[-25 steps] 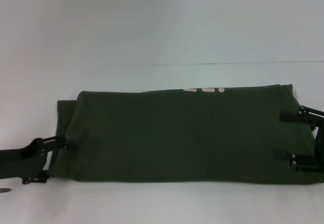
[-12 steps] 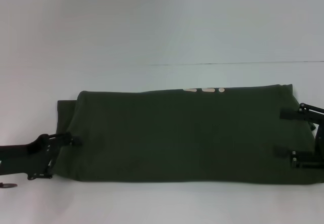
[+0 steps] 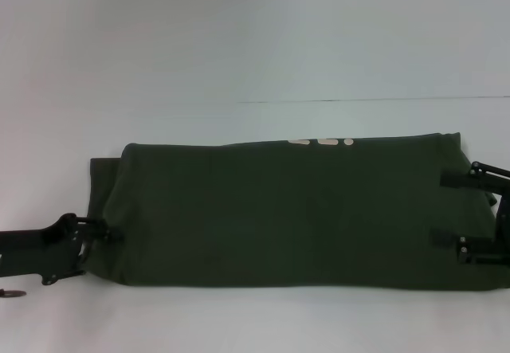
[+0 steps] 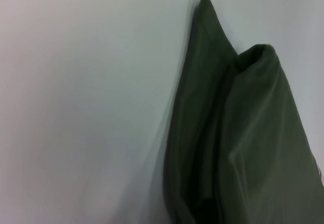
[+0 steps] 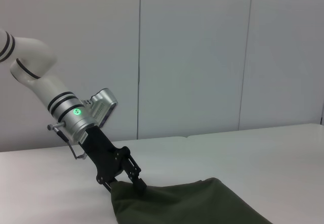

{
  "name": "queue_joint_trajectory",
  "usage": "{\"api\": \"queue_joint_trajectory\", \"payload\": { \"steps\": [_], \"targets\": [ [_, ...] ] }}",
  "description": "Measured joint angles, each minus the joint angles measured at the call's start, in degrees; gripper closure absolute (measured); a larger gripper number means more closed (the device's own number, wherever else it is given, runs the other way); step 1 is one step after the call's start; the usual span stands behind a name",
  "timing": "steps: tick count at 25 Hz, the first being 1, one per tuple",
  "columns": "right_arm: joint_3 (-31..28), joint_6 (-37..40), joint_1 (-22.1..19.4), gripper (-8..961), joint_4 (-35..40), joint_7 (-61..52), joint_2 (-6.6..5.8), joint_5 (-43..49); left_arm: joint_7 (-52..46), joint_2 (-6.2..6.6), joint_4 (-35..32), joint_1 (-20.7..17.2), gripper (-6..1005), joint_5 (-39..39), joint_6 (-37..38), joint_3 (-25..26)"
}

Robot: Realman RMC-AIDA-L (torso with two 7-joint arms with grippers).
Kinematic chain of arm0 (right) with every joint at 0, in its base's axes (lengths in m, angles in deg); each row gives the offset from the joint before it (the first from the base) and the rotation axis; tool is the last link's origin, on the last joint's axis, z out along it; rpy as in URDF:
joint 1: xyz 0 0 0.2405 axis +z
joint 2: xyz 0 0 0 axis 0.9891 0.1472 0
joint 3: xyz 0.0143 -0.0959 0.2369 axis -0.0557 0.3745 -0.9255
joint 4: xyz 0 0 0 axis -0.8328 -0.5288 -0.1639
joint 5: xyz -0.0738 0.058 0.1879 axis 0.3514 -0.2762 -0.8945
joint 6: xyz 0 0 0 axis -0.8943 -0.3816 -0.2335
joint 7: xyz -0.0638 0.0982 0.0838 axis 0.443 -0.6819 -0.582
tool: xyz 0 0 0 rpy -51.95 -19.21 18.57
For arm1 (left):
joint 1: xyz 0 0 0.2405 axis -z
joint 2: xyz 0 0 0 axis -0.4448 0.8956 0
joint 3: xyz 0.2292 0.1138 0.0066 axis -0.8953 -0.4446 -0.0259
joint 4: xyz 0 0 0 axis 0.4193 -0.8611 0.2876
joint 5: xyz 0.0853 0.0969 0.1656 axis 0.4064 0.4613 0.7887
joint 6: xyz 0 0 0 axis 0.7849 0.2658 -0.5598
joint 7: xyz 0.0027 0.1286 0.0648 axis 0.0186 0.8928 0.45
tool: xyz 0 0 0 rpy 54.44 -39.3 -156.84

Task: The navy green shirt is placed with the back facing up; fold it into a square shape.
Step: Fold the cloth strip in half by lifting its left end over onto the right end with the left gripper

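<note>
Navy green shirt (image 3: 287, 209): dark olive cloth folded into a long band lying flat across the white bench (image 3: 239, 313), running nearly the whole width of the head view; a few cream-white marks (image 3: 321, 141) show at its far edge, and a lower layer of cloth sticks out a little past the upper fold at the left end. Left tool (image 3: 106, 231): black, at the shirt's left end near the front corner, closing on the cloth edge; in the right wrist view the same tool (image 5: 124, 182) is seen from across the bench, fingers still open around the raised corner of the shirt (image 5: 192, 204), carried by a white arm with black bands and a green light. Right tool (image 3: 443, 208): at the shirt's right end, two black fingers (image 3: 453, 180) held spread well apart above the cloth, not gripping. Left wrist view: only the folded end of the shirt (image 4: 243, 148), its layers and a dark crease between them, on the bare bench (image 4: 76, 107). Surroundings: pale panelled wall (image 5: 202, 57) behind the bench; nothing is on or over the shirt other than the tools.
</note>
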Motion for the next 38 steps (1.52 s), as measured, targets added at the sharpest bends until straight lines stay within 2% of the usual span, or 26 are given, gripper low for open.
{"api": "queue_joint_trajectory", "payload": {
  "steps": [4, 9, 18, 23, 34, 38],
  "targets": [
    [0.0, 0.0, 0.0, 53, 0.0, 0.0, 0.01, 0.0, -0.3, 0.0, 0.0, 0.0, 405, 0.0, 0.0, -0.8],
    [0.0, 0.0, 0.0, 53, 0.0, 0.0, 0.07, 0.0, -0.6, -0.03, 0.0, 0.2, 581, 0.0, 0.0, -1.4],
    [0.8, 0.6, 0.1, 54, 0.0, 0.4, 0.03, 0.3, -2.2, -0.08, -0.5, 0.7, 603, 0.9, -0.7, -4.8],
    [2.5, 1.0, 0.0, 54, 0.4, 0.3, -0.29, 0.4, -2.1, 0.02, -0.5, 1.2, 818, 0.8, -0.6, -5.1],
    [3.2, 1.0, 0.0, 55, 0.5, 0.2, -0.61, 0.4, -2.1, 0.2, -0.5, 1.5, 975, 0.5, -0.5, -5.1],
    [3.2, 0.7, 0.1, 55, 0.5, 0.2, -0.61, 0.4, -1.4, 0.29, -1.3, 1.5, 975, 0.4, -0.2, -5.0]
  ]
}}
